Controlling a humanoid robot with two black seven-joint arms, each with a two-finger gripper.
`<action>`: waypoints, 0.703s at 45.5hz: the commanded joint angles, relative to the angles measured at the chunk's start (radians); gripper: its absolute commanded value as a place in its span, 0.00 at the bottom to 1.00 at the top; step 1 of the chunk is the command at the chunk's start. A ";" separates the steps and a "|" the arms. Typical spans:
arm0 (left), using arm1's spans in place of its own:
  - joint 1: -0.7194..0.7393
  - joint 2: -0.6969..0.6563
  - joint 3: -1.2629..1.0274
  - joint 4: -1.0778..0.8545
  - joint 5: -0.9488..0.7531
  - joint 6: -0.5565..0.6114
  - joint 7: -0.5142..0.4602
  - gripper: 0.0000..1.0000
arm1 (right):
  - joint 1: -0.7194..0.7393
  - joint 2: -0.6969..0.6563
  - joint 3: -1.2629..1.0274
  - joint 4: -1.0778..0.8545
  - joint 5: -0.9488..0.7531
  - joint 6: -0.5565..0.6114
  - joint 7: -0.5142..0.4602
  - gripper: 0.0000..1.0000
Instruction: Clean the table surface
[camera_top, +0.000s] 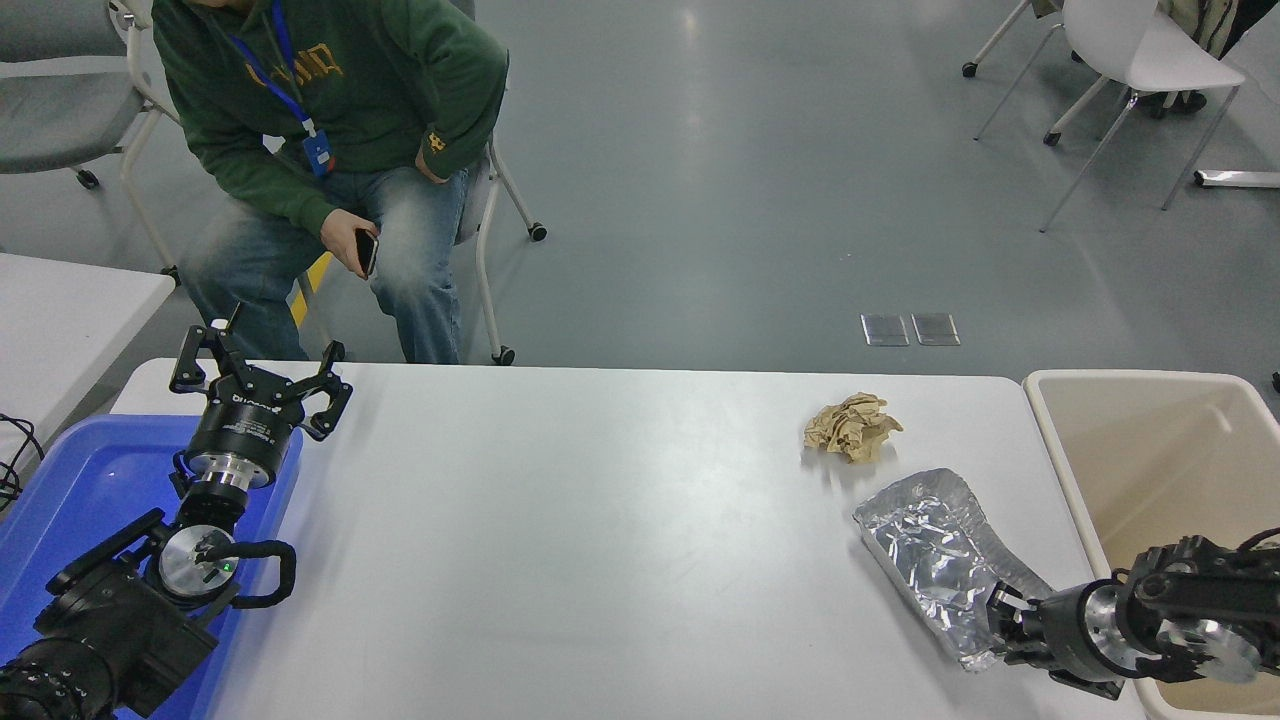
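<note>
The white table surface (600, 520) fills the middle of the head view. A crumpled brown paper ball (852, 427) lies at its far right. Just in front of it lies a crumpled silver foil tray (925, 545). My right gripper (1003, 628) comes in from the lower right, low over the table, with its fingers drawn close together on the foil tray's near right corner. My left gripper (260, 385) is parked at the far left with its fingers spread open and empty.
A beige bin (1160, 460) stands right of the table. A blue plastic tray (90, 480) sits under my left arm. A person (320, 150) sits on a chair beyond the far left edge, holding a phone. A smaller white tabletop (60, 310) shows at left.
</note>
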 joint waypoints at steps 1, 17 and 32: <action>0.000 0.000 0.000 0.000 0.000 0.000 0.000 1.00 | 0.006 -0.018 -0.004 0.001 0.004 0.006 0.002 0.00; 0.000 0.000 0.000 0.000 0.000 0.000 0.000 1.00 | 0.014 -0.055 0.013 0.010 0.005 0.025 0.003 0.00; 0.000 0.000 0.000 0.000 0.000 0.000 -0.001 1.00 | 0.066 -0.152 0.104 0.084 -0.008 0.095 0.003 0.00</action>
